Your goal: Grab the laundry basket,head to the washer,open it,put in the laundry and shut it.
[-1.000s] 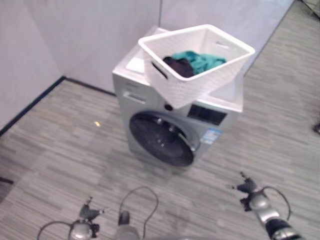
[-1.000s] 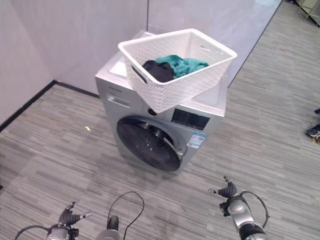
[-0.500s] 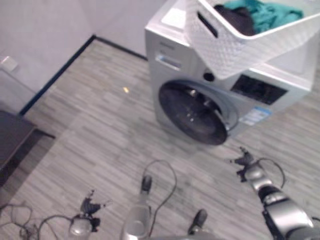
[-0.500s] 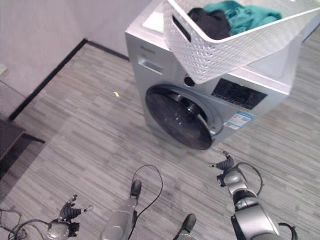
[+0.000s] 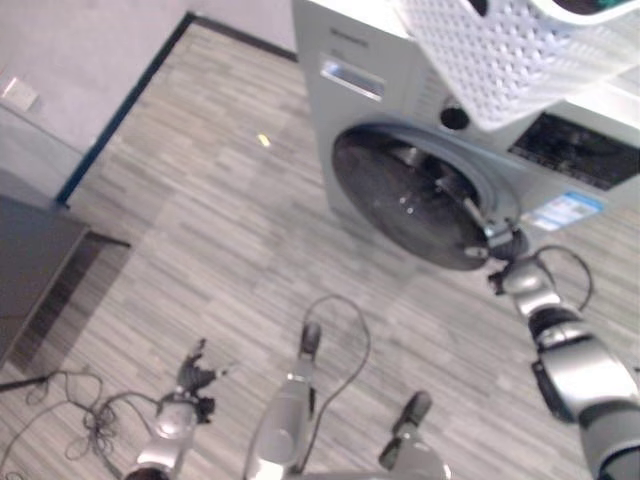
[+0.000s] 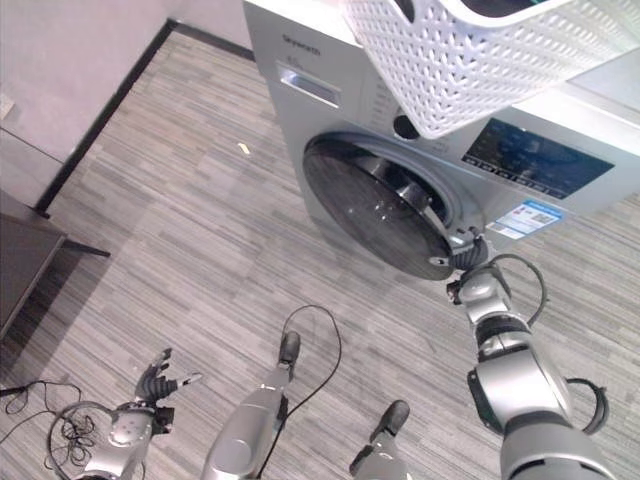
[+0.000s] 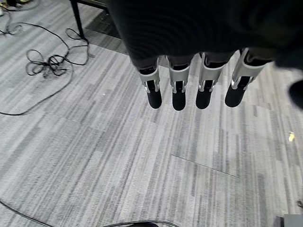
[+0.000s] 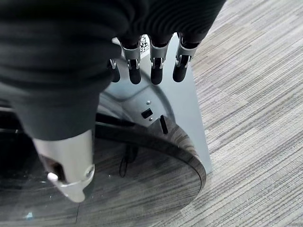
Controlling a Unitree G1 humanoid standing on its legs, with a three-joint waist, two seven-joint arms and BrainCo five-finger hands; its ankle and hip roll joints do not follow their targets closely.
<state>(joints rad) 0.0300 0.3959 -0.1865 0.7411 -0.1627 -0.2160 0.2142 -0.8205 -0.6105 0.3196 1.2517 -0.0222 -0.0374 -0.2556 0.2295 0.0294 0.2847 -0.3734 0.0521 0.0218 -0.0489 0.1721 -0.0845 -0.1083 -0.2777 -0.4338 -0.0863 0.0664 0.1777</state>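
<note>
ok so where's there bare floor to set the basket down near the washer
Bare floor runs between the washing machine and the dark bench by the wall. The machine's top is crowded by the white laundry basket; the right hand sits at the round door's edge. Loose cables lie by the left hand.

Our right hand (image 8: 142, 52) hangs just over the washer (image 8: 187, 123) front, fingers (image 8: 156, 73) straight and relaxed, dark tips pointing at the silver panel, thumb (image 8: 66, 165) apart over the round dark door (image 8: 142, 189). Door's rim curves under the fingers, a small latch slot (image 8: 147, 113) beside it. Grey striped floor (image 8: 255, 118) alongside.
</note>
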